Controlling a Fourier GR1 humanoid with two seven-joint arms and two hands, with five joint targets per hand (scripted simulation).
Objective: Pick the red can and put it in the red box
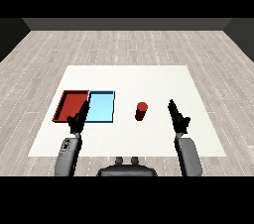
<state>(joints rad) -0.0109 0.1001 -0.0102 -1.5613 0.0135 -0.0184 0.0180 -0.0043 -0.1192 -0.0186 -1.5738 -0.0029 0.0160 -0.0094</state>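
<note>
A red can (141, 110) stands upright on the white table (149, 79), just right of the trays. The red tray (70, 105) lies at the left, with the light blue tray (102, 106) touching its right side. My right hand (177, 117) hovers to the right of the can, apart from it, fingers straight and pointing forward. My left hand (78, 118) is over the near edge where the two trays meet, fingers relaxed and holding nothing.
Both grey forearms come in from the lower corners. The table's near edge runs under the forearms. Grey wood floor surrounds the table.
</note>
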